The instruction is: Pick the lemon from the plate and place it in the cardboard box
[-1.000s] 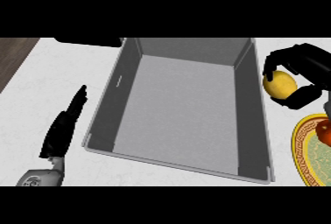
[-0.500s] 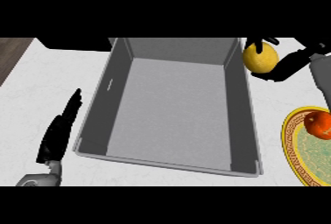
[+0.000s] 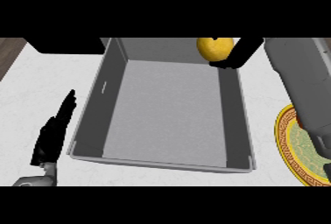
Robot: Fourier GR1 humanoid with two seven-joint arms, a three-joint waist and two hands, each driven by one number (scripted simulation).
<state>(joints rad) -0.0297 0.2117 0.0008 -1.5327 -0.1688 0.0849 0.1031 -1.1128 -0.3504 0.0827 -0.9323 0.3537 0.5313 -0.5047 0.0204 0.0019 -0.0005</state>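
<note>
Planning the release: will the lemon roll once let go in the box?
The lemon looks rounded and smooth, so it would probably roll on the flat box floor. The tall walls should likely stop it. Undented in the right hand, so probably stiff.

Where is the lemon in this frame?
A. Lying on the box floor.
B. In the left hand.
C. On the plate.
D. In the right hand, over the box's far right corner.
D: the right hand curls round the lemon, holding it at the far right corner of the box.
</note>
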